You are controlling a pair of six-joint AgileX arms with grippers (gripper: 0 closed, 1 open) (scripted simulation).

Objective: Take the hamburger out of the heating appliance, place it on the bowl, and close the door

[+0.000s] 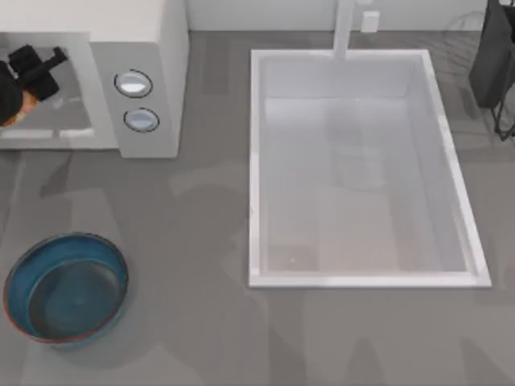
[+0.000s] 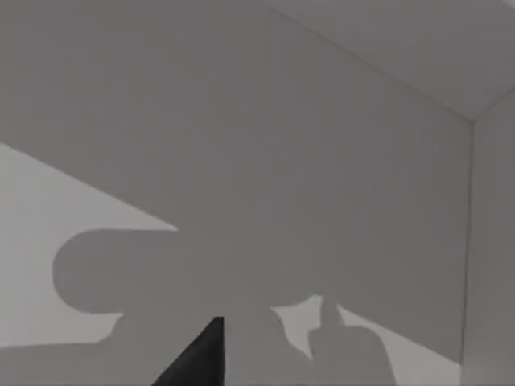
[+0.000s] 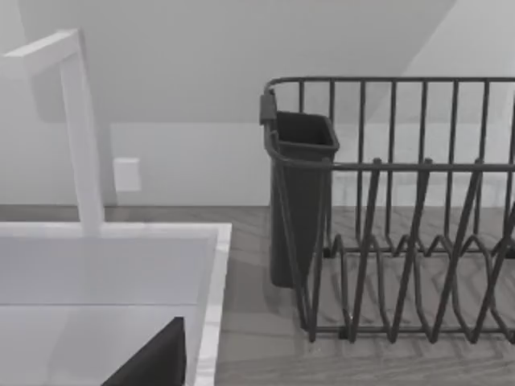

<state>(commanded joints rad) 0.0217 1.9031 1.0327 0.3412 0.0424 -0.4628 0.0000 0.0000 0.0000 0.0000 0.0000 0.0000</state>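
Note:
The white microwave stands at the table's far left, its grey panel with two round knobs facing the top view. My left gripper, black, reaches into the microwave's front left of the panel. Just beside it a small tan-orange patch of the hamburger peeks out, mostly hidden by the arm; whether it is held I cannot tell. In the left wrist view I see plain grey inner walls with shadows. The blue bowl sits near the front left, with nothing in it.
A large white sink with a faucet fills the middle. My right arm is out of the top view, its wrist camera facing a dark wire dish rack with a black cup holder.

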